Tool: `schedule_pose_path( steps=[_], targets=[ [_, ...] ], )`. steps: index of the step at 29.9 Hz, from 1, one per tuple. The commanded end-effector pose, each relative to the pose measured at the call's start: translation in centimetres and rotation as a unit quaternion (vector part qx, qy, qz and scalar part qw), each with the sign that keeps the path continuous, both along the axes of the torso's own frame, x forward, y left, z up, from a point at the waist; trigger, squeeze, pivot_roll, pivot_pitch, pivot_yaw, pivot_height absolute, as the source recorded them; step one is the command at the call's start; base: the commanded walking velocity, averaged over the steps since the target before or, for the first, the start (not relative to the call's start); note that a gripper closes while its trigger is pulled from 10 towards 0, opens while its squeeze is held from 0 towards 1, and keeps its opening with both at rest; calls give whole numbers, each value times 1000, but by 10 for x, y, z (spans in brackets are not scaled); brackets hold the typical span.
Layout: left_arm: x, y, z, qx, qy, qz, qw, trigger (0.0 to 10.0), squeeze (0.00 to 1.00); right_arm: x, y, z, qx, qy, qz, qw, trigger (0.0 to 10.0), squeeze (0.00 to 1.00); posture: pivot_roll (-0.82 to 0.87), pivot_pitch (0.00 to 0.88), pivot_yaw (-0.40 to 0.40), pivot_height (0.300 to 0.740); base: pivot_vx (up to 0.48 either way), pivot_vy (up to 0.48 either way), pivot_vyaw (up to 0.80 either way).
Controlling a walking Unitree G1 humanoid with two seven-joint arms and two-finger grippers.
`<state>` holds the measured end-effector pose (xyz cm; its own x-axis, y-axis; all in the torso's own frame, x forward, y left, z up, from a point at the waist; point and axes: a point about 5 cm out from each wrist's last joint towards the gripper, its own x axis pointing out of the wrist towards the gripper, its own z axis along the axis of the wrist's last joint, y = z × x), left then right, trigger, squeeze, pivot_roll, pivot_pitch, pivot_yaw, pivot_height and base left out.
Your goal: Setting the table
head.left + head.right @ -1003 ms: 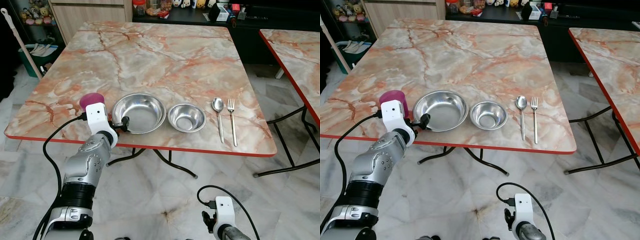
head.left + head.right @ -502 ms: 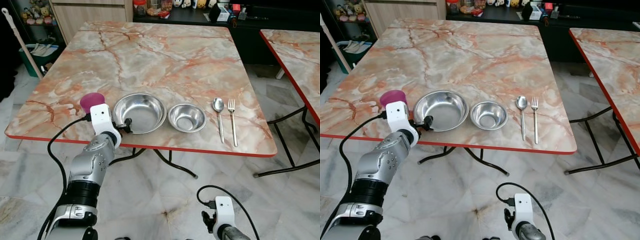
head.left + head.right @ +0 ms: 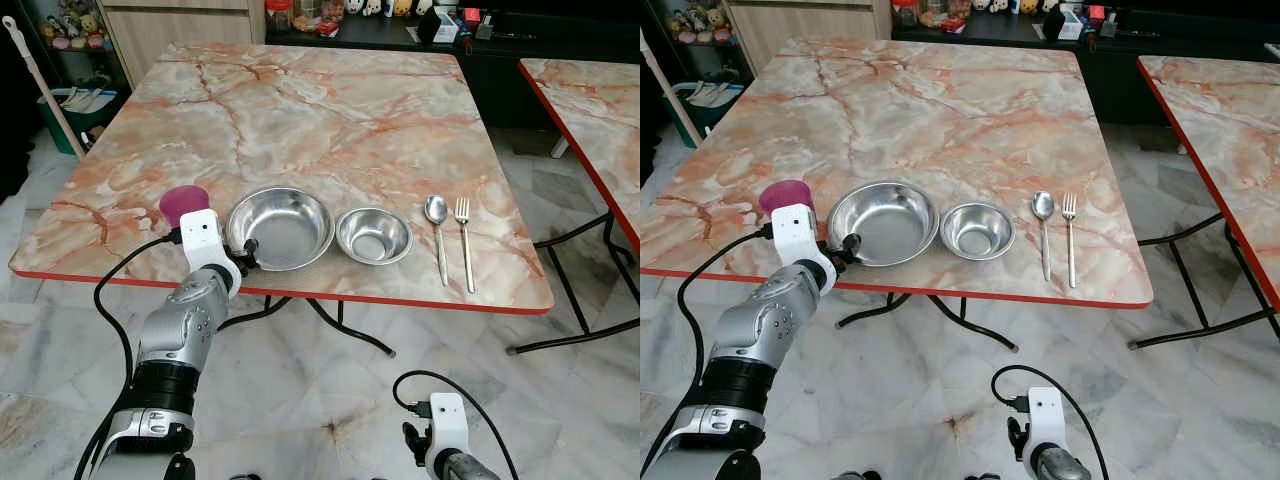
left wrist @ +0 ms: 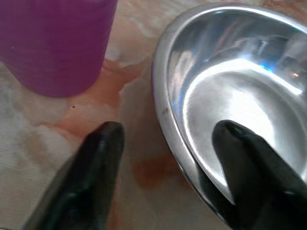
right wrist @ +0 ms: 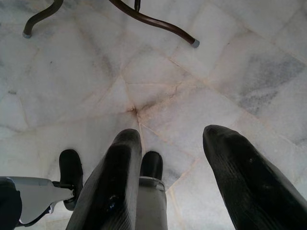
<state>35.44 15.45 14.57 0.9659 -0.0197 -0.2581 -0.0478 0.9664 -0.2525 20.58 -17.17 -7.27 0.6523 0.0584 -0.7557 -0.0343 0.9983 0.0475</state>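
The right gripper (image 5: pixel 168 187) hangs idle near the marble floor (image 5: pixel 230 72), its two black fingers spread apart with nothing between them; a curved table leg (image 5: pixel 153 21) stands beyond its tips.

The left gripper (image 4: pixel 168 153) is at work at the near edge of the marble table (image 3: pixel 330 110). Its fingers are spread and straddle the near rim of the large steel bowl (image 3: pixel 279 226): one finger sits inside the bowl against the inner wall, the other rests outside on the table top. Whether the pads are actually pressing the rim cannot be told; a gap shows between the outer finger and the bowl wall.

Just beside the outer finger, on the side away from the bowl, stands a purple cup (image 3: pixel 183 205), upright, near the bowl but not touching it.

On the far side of the large bowl from the gripper sits a smaller steel bowl (image 3: pixel 373 235), just beside the large one. Beyond that lie a spoon (image 3: pixel 438 232) and a fork (image 3: pixel 464 240), side by side and parallel, handles toward the near table edge.

Well beyond the gripper, past the far table edge, a dark counter (image 3: pixel 400 30) carries small items too small to identify. A second marble table (image 3: pixel 590 110) stands apart on the robot's right.
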Motion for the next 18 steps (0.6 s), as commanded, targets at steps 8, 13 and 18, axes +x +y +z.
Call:
schedule_pose_path(
  steps=[8, 13, 18],
  targets=[
    [1, 3, 5, -13, 6, 7, 1000, 0, 0, -4, 1, -2, 0, 9, -1, 1000, 10000, 0, 75, 137, -42, 740, 0, 0, 0],
    [0, 7, 7, -11, 6, 11, 1000, 0, 0, -4, 2, -2, 1, 10, 2, 1000, 10000, 0, 84, 138, -43, 740, 0, 0, 0],
    [0, 8, 8, -11, 6, 8, 1000, 0, 0, -3, 2, -2, 2, 10, 3, 1000, 10000, 0, 87, 138, -44, 740, 0, 0, 0]
  ],
)
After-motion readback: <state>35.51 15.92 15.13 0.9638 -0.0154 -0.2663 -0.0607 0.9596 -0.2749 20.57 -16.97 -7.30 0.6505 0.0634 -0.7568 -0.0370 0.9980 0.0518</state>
